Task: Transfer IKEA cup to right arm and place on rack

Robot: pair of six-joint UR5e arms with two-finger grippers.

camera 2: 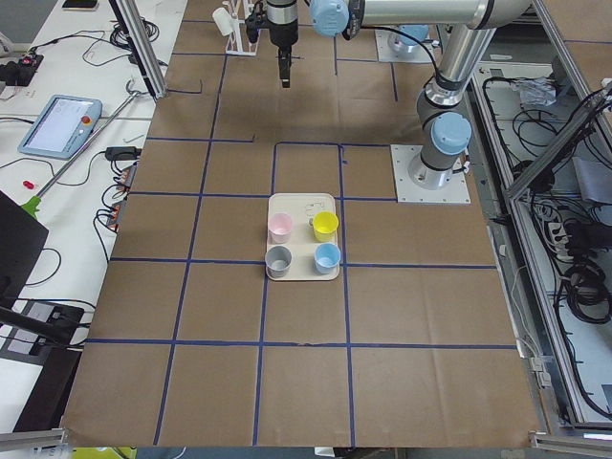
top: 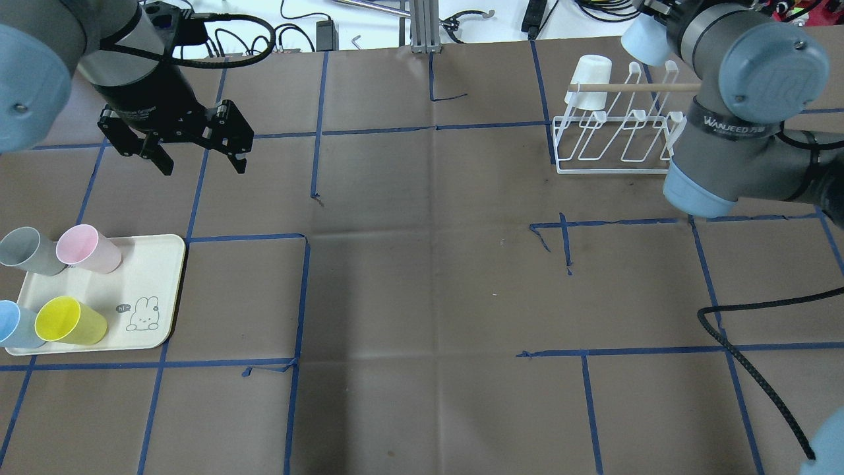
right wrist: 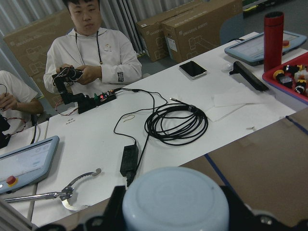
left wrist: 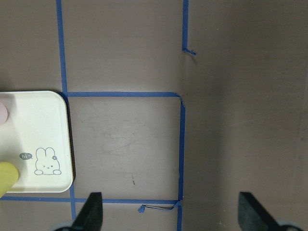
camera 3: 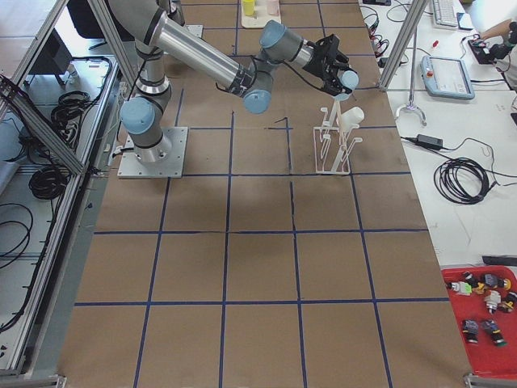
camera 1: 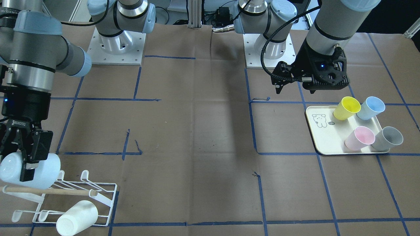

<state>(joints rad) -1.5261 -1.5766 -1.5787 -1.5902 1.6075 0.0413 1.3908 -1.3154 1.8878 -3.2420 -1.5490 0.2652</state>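
My right gripper (camera 1: pixel 28 170) is shut on a pale blue cup (camera 1: pixel 36 170), held tilted on its side just over the end of the white wire rack (camera 1: pixel 101 193) and its wooden dowel (camera 1: pixel 49 191). I cannot tell whether the cup touches the rack. The cup also shows in the overhead view (top: pixel 643 39) and fills the bottom of the right wrist view (right wrist: pixel 175 202). A white cup (top: pixel 589 82) sits upturned on the rack (top: pixel 613 142). My left gripper (top: pixel 201 165) is open and empty above the table, away from the tray.
A cream tray (top: pixel 158 264) with a bunny drawing holds a yellow cup (top: pixel 69 321), a pink cup (top: pixel 89 249), a grey cup (top: pixel 26 251) and a blue cup (top: pixel 16 324). Blue tape lines cross the brown table. Operators sit beyond the table edge.
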